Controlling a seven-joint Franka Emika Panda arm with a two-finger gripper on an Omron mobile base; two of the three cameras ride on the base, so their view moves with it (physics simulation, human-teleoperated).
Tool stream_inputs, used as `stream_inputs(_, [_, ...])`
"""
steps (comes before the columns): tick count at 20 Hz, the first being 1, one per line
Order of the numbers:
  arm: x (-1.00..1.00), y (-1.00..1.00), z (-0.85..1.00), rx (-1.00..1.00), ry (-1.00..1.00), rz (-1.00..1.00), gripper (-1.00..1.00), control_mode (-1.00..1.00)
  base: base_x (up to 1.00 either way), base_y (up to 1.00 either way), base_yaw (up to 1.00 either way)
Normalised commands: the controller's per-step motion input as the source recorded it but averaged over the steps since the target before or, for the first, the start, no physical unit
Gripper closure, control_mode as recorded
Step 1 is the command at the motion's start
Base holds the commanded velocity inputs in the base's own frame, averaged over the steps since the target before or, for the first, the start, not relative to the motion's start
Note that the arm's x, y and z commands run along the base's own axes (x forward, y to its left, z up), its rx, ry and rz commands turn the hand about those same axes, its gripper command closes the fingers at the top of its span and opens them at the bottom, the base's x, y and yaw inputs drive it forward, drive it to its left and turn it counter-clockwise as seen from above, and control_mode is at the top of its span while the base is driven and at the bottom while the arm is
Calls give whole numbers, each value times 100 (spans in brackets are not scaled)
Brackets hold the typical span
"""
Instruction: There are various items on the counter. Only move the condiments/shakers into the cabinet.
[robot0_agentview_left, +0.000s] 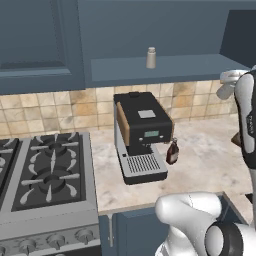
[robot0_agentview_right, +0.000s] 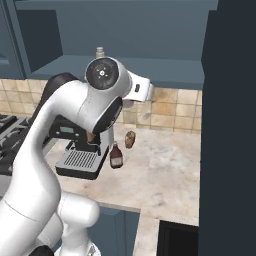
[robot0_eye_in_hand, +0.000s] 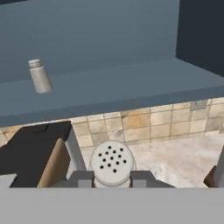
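In the hand view my gripper (robot0_eye_in_hand: 112, 178) is shut on a pale shaker (robot0_eye_in_hand: 112, 162) whose round top is dotted with dark holes, held up in the air below and in front of the cabinet (robot0_eye_in_hand: 131, 87) shelf. A second pale shaker (robot0_eye_in_hand: 39, 76) (robot0_agentview_left: 151, 57) (robot0_agentview_right: 100, 51) stands upright on that shelf floor, to the left. The dark brown-red bottle (robot0_agentview_left: 172, 151) (robot0_agentview_right: 116, 156) stands on the counter (robot0_agentview_left: 210, 160) (robot0_agentview_right: 160, 175) right beside the coffee machine (robot0_agentview_left: 142, 135) (robot0_eye_in_hand: 35, 153).
A grey stove (robot0_agentview_left: 47, 170) with black grates borders the counter on the left. A small brownish object (robot0_agentview_right: 130, 139) sits near the tiled back wall behind the bottle. A dark open cabinet door (robot0_agentview_right: 230, 125) hangs at the right. My own arm (robot0_agentview_right: 75, 130) covers much of the coffee machine.
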Motion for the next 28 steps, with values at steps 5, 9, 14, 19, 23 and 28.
stream_inputs(5, [0, 0, 67, 0, -15, 0, 100, -100, 0, 0, 0])
stream_inputs(9, [11, 9, 17, -1, -26, 0, 100, -100, 0, 0, 0])
stream_inputs(14, [22, 18, -3, 0, -10, 0, 100, -100, 0, 0, 0])
stream_inputs(19, [40, 33, 4, 0, -1, -7, 100, -100, 0, 0, 0])
stream_inputs(23, [58, 34, 18, 0, 0, -11, 100, -100, 0, 0, 0])
stream_inputs(28, [63, 15, 0, 0, 4, -7, 100, -100, 0, 0, 0])
